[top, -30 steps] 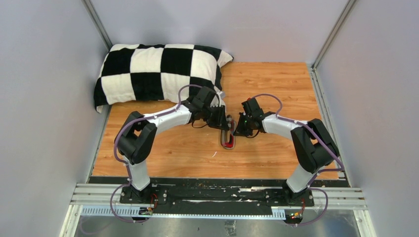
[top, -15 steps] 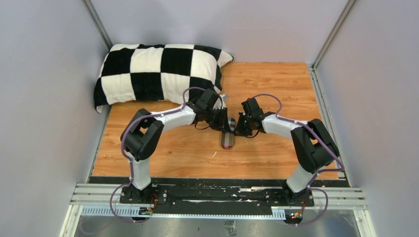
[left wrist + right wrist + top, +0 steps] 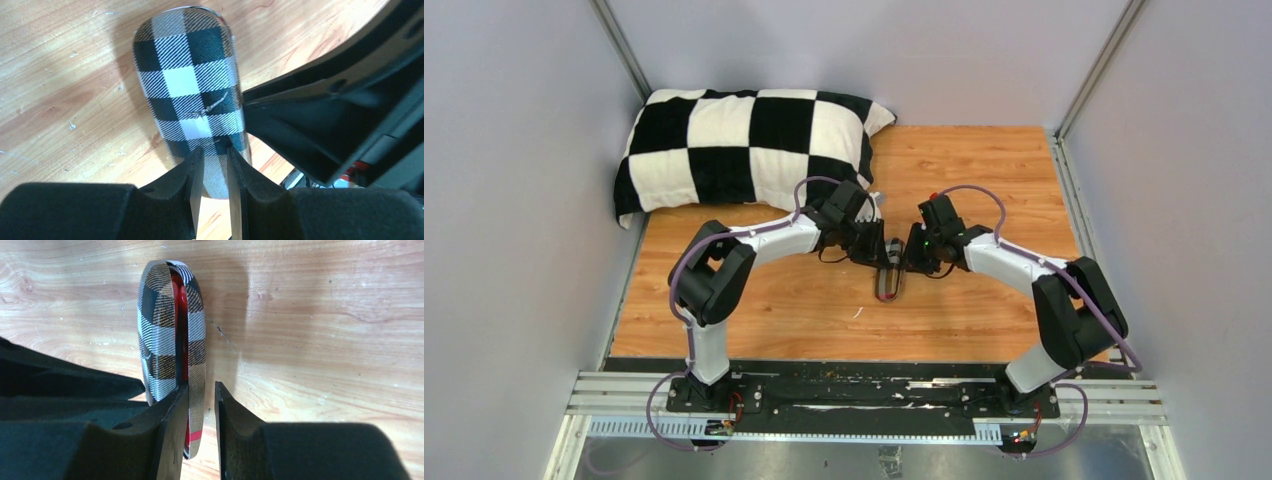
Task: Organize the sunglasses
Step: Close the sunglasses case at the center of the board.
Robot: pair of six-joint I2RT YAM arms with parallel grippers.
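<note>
Left gripper [image 3: 214, 150]: its fingers were drawn to a narrow slot at the near end of the plaid case [image 3: 187, 75]. Plaid showed in the slot, but whether they pinched it could not be told.
Right gripper [image 3: 200, 386]: its fingers were narrowly parted astride one shell of the case. The inner finger sat at the slit. The outer one stood just clear of the shell, with a sliver of wood between, so nothing was clamped.
Case: grey-and-black plaid and oblong with rounded ends, it lay on the wooden table [image 3: 984, 170] between the two grippers. Its shells were nearly together, leaving a thin slit.
Sunglasses [image 3: 181, 310]: they were inside the case. Only a strip of glossy red showed through the slit, and the lenses were hidden.
Around: a black-and-white checkered pillow [image 3: 734, 140] lay at the far left corner of the table, well apart from the case.
In the way: the right gripper's black body covered the case's side in the left wrist view. From above, the case's far end showed between the grippers.
</note>
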